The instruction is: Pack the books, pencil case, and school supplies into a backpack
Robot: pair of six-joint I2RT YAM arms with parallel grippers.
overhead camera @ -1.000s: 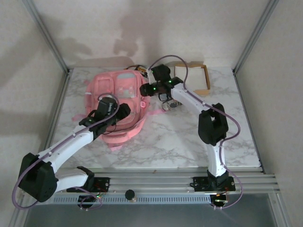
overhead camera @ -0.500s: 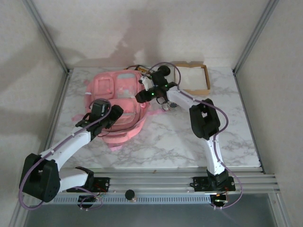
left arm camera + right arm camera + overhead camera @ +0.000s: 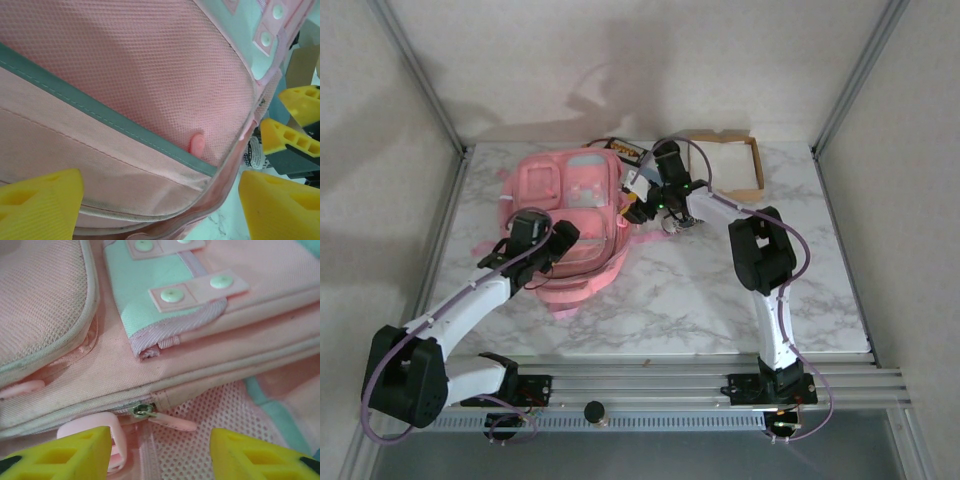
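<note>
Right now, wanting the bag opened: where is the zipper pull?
In the right wrist view, the zipper pull sits low centre on the backpack's seam, just ahead of the right gripper, between its jaws.

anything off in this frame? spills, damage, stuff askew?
Nothing spilled or damaged. The backpack lies flat on the table, pink straps splayed past its near edge, normal for soft fabric. Left gripper and right gripper hover open over it.
</note>
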